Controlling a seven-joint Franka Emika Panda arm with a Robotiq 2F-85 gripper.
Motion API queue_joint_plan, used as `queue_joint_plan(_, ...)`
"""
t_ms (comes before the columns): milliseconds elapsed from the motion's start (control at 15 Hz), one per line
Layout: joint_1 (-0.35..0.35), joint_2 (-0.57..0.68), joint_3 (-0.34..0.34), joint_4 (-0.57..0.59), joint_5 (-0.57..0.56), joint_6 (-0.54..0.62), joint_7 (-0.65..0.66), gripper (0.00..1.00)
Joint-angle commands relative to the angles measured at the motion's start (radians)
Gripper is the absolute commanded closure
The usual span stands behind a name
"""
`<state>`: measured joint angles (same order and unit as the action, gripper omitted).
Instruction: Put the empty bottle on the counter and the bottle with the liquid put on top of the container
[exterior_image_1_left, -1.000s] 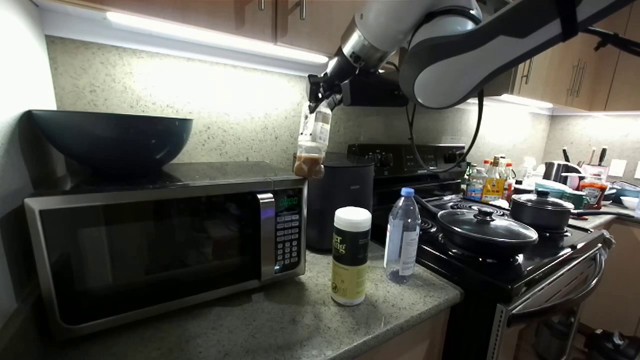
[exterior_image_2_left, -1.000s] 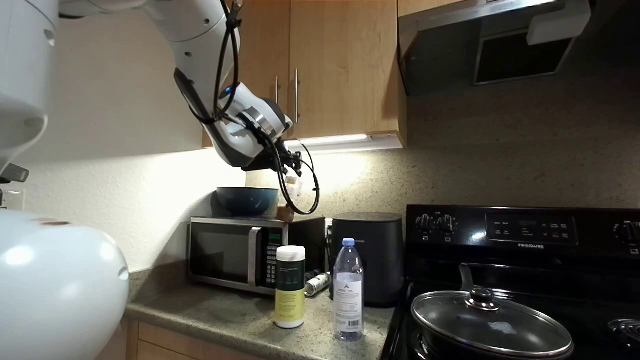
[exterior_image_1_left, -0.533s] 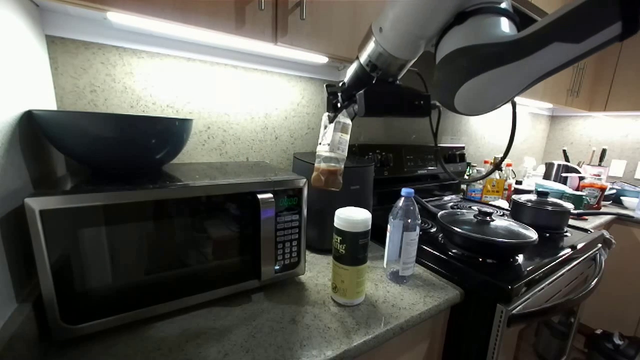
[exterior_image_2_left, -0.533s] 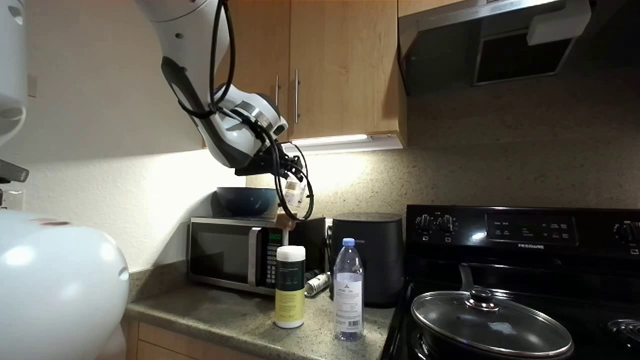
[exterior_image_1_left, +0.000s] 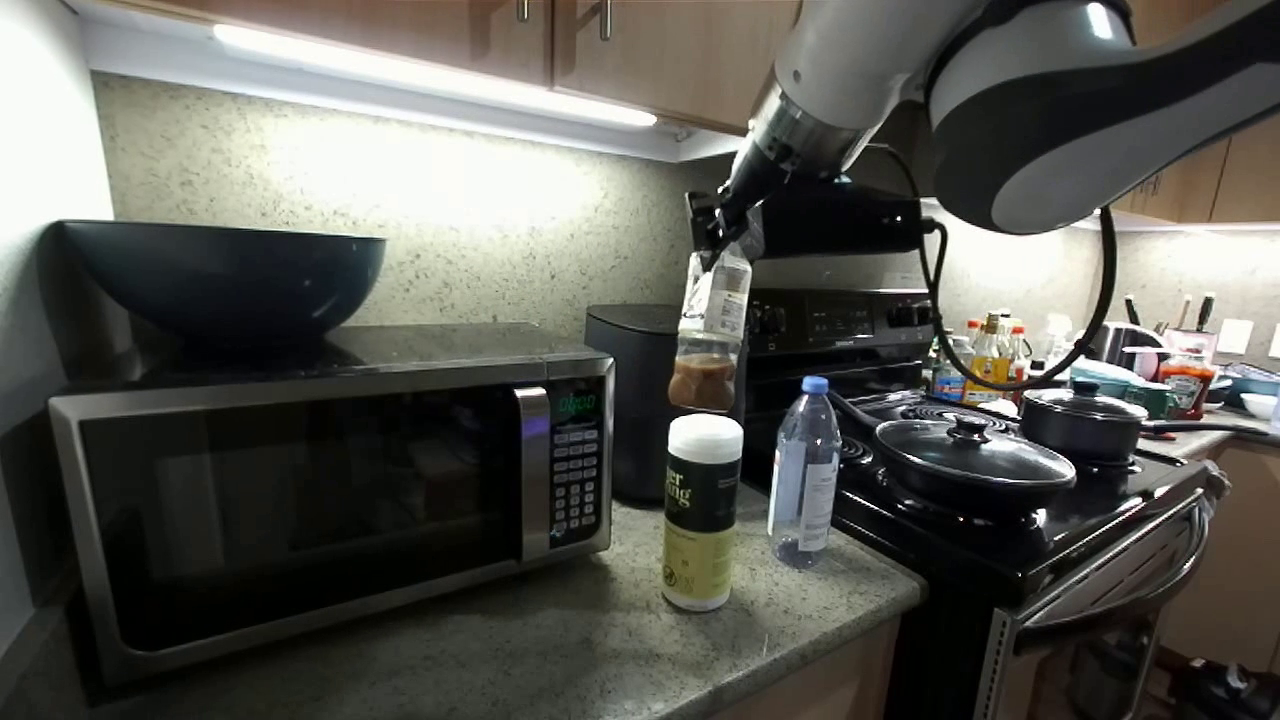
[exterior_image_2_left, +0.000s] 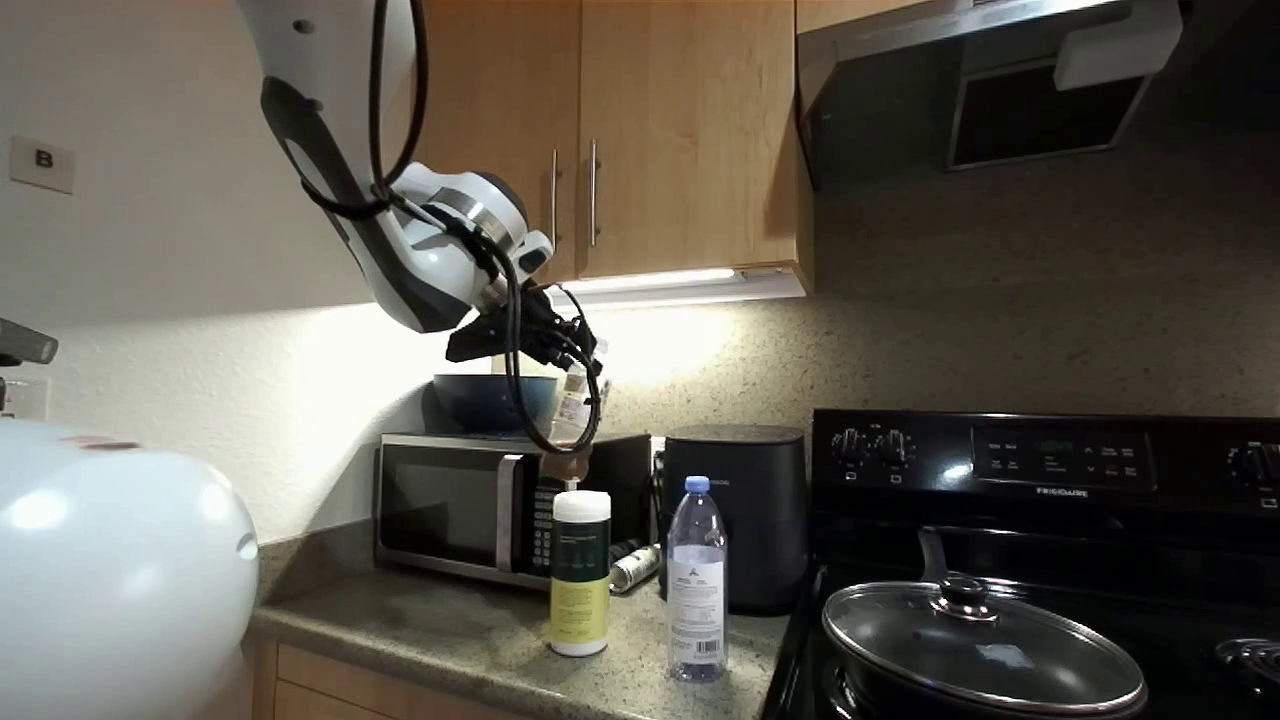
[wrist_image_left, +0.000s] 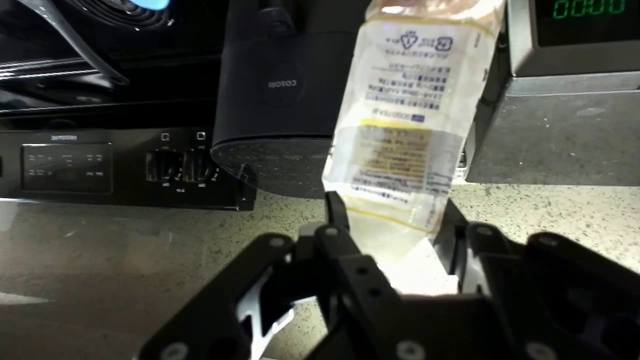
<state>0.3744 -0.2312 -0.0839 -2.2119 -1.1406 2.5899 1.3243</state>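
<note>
The gripper (wrist_image_left: 392, 221) grasps the bottle with the liquid (exterior_image_1_left: 711, 325), held tilted, its base near the top of the container (exterior_image_1_left: 700, 520); contact cannot be determined. The empty bottle (exterior_image_1_left: 805, 480) stands upright on the counter (exterior_image_1_left: 560, 640), near the container.

Counter (exterior_image_1_left: 480, 640): smooth, speckled, stone-like, faintly shiny
Water bottle (exterior_image_2_left: 697, 590) by the counter's front corner: clear, glossy plastic
Brown-bottomed bottle (wrist_image_left: 400, 135): clear, thin-looking plastic, glossy
Jar (exterior_image_1_left: 701, 510): smooth, white plastic on top
Microwave (exterior_image_1_left: 330, 500): metal framing glossy black
Bowl (exterior_image_1_left: 220, 280): smooth, glossy
Cabinet (exterior_image_2_left: 690, 140): grained wood
</note>
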Motion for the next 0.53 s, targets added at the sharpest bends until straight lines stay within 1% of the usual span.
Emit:
queue_joint_plan(0, -0.111, -0.065, 0.136, -0.052, -0.003, -0.06, 0.029, 0.82)
queue_joint_plan(67, -0.131, -0.024, 0.138, -0.023, 0.024, -0.02, -0.011, 0.57)
queue_joint_plan(133, -0.146, -0.033, 0.159, -0.03, 0.022, -0.027, -0.01, 0.57)
queue_joint_plan(267, -0.155, -0.038, 0.174, -0.033, 0.02, -0.031, -0.009, 0.57)
queue_joint_plan(333, -0.158, -0.038, 0.175, -0.033, 0.02, -0.031, -0.009, 0.82)
queue_joint_plan(467, -0.185, -0.013, 0.193, -0.011, -0.016, -0.03, 0.018, 0.82)
